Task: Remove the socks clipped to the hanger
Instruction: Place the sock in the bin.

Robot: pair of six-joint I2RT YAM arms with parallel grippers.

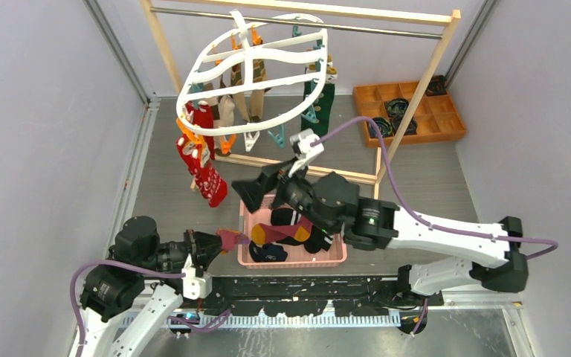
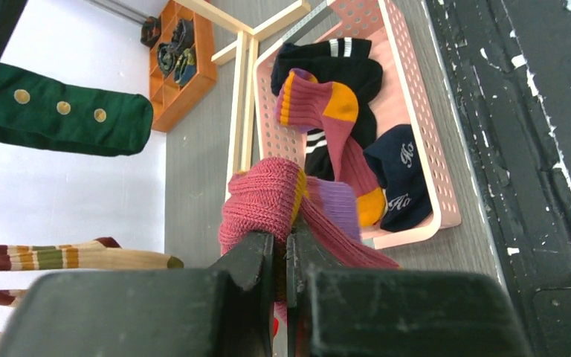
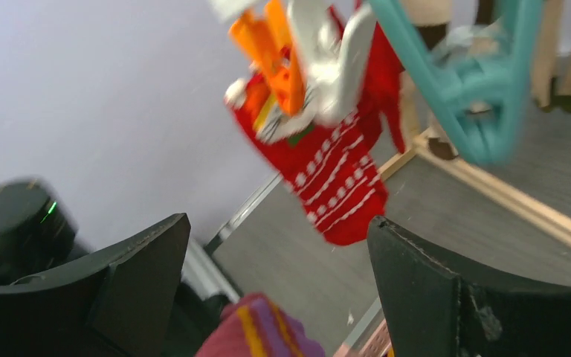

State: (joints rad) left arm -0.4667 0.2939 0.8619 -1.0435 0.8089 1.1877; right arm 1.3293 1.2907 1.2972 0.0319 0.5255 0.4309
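Observation:
The white oval hanger (image 1: 253, 68) hangs tilted from the wooden rack's rail. Socks are still clipped to it: a red patterned sock (image 1: 202, 162) (image 3: 331, 175) at the left, beige ones in the middle, a dark green sock (image 1: 318, 100) (image 2: 59, 111) at the right. My left gripper (image 1: 220, 242) (image 2: 288, 249) is shut on a pink knit sock (image 2: 268, 197) (image 1: 230, 239) just left of the pink basket (image 1: 338, 256). My right gripper (image 1: 248, 195) (image 3: 279, 230) hovers over the basket's far left corner, open and empty, facing the red sock. The pink sock's striped end (image 3: 260, 331) shows below its jaws.
The basket (image 2: 416, 111) holds several socks, black, navy and maroon with orange. An orange compartment tray (image 1: 416, 111) sits at the back right. The rack's wooden base bar (image 1: 282, 163) runs behind the basket. Teal (image 3: 468, 82) and orange clips (image 3: 279, 52) dangle close to my right gripper.

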